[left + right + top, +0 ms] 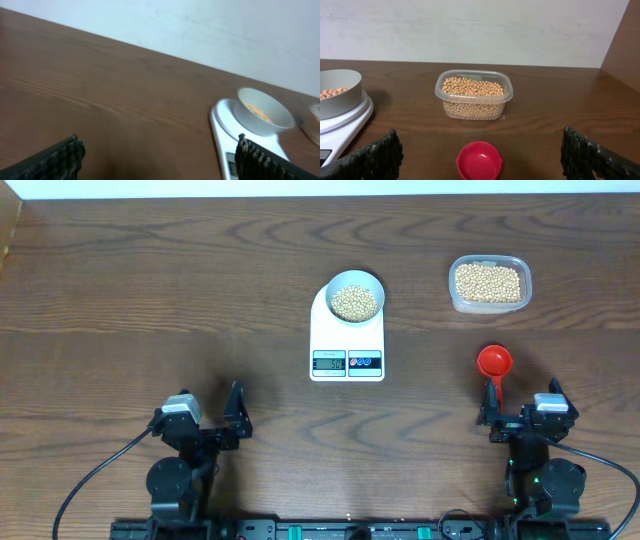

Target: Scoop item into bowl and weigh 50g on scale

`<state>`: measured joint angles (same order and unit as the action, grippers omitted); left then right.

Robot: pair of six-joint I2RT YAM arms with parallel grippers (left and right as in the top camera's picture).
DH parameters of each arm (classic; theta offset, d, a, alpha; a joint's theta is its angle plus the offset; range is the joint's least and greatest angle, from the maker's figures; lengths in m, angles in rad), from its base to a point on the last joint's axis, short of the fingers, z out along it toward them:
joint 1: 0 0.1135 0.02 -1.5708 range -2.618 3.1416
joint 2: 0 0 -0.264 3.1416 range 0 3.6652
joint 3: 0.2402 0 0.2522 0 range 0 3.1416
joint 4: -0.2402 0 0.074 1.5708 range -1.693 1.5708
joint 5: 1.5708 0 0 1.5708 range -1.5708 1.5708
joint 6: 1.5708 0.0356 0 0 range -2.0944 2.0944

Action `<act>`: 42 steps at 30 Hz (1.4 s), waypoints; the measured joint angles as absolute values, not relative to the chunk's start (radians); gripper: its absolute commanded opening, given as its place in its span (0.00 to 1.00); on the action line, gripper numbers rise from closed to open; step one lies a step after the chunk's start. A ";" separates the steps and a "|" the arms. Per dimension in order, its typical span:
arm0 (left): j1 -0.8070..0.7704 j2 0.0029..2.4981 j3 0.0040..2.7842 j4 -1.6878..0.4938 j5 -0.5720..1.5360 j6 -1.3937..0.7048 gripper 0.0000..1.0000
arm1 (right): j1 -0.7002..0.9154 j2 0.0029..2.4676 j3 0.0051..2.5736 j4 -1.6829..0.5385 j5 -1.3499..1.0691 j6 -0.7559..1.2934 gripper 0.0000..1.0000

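Weighing step: beans [354, 302] in bowl [354, 275] on scale [328, 332], worktop [150, 300] centre.
Left gripper [205, 412], right gripper [522, 408]: open, empty. Scoop [494, 361] loose at right gripper's 12 o'clock. Display unreadable; next likely check reading, re-grasp scoop if short.

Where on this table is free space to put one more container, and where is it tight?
The widest bare patch is the table left of the scale and beyond the left gripper. A narrower strip lies between the scale and the clear tub. It is crowded at the right: the red scoop lies between the tub and the right gripper.
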<state>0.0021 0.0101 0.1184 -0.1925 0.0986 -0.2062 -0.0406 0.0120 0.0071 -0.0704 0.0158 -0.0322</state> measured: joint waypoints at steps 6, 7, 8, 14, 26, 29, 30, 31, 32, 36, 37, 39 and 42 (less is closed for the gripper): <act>0.020 0.010 0.055 -0.098 0.064 -0.193 0.98 | -0.041 0.012 0.007 -0.070 0.016 -0.032 0.99; 0.022 0.010 0.054 -0.097 0.061 -0.183 0.98 | -0.041 0.012 0.007 -0.070 0.016 -0.032 0.99; 0.026 0.010 0.054 -0.096 0.060 -0.168 0.98 | -0.041 0.012 0.007 -0.070 0.016 -0.032 0.99; 0.035 0.010 0.036 -0.059 0.065 -0.063 0.98 | -0.041 0.012 0.007 -0.070 0.016 -0.032 0.99; 0.037 0.010 0.034 -0.054 0.046 0.007 0.98 | -0.041 0.012 0.007 -0.070 0.016 -0.032 0.99; 0.037 0.010 0.034 -0.054 0.046 -0.019 0.98 | -0.041 0.012 0.007 -0.070 0.016 -0.032 0.99; 0.037 0.010 0.034 -0.054 0.045 -0.023 0.98 | -0.041 0.012 0.007 -0.070 0.016 -0.032 0.99; 0.037 0.010 0.034 -0.054 0.045 -0.028 0.98 | -0.041 0.012 0.007 -0.070 0.016 -0.032 0.99; 0.038 0.010 0.034 -0.054 0.045 -0.030 0.98 | -0.041 0.012 0.007 -0.070 0.016 -0.032 0.99; 0.046 0.010 0.034 -0.054 0.045 -0.034 0.98 | -0.041 0.012 0.007 -0.070 0.016 -0.032 0.99; 0.048 0.010 0.034 -0.054 0.044 -0.034 0.98 | -0.041 0.012 0.007 -0.070 0.016 -0.032 0.99; 0.050 0.010 0.034 -0.054 0.044 -0.034 0.98 | -0.041 0.012 0.007 -0.070 0.016 -0.032 0.99; 0.051 0.010 0.034 -0.054 0.044 -0.034 0.98 | -0.041 0.012 0.007 -0.070 0.016 -0.032 0.99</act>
<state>0.0505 0.0101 0.0338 -0.0544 0.0444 -0.0338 -0.0406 0.0120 0.0071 -0.0704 0.0158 -0.0322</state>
